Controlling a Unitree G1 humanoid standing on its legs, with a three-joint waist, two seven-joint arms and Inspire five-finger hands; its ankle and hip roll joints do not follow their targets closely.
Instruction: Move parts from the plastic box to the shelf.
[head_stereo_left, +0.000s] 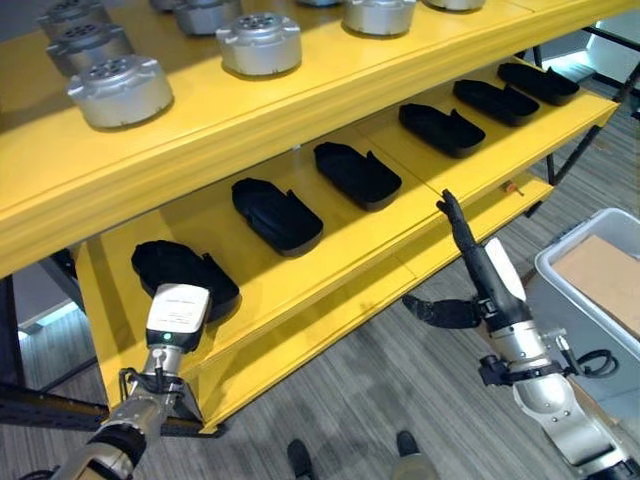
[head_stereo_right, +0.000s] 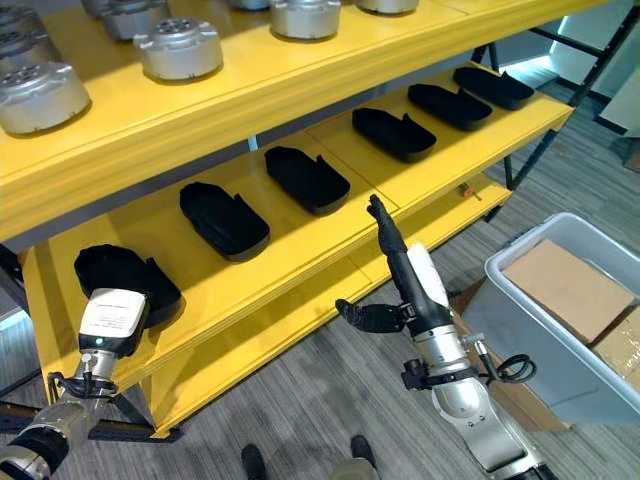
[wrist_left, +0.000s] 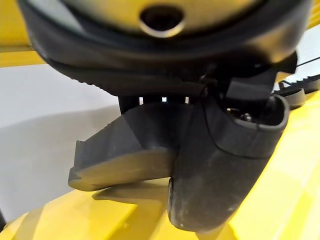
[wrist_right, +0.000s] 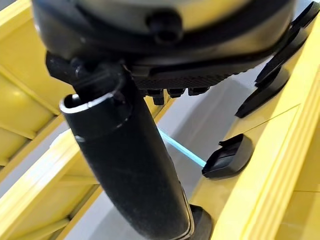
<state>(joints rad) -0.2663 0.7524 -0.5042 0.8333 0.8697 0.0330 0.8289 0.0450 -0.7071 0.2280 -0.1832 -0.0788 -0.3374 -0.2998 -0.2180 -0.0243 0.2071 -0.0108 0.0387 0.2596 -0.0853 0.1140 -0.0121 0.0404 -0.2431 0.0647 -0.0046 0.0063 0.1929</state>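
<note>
Yellow shelf (head_stereo_left: 300, 265), painted and smooth, with three tiers in front of you. The middle tier carries a row of black parts: moulded, matte, shoe-like shells lying flat and spaced apart along the board. The leftmost black part (head_stereo_left: 180, 270) sits at the near left end of that tier, and your left robot hand (head_stereo_left: 178, 315) is right at it, white cover up, at the shelf's front edge. In the left wrist view a dark wedge-shaped piece (wrist_left: 127, 150) shows just past the thumb, over the yellow board; you cannot tell there whether the fingers are closed on it or just touching.

Your right robot hand (head_stereo_right: 400, 270) is out in front of the shelf, near the middle tier's front lip, fingers straight and pointing up, thumb spread out to the side, holding nothing. The nearest part (head_stereo_right: 305, 178) is up and to its left, well clear of the fingers.

The top tier holds silver metal parts (head_stereo_left: 260, 42): round, squat, cast-looking housings with a ring of holes on top.

The grey plastic box (head_stereo_right: 560, 330) sits low on the right, beside the right arm, rounded rim, with flat brown cardboard (head_stereo_right: 565, 285) in it. The floor (head_stereo_left: 350, 400) is grey, plank-patterned.
</note>
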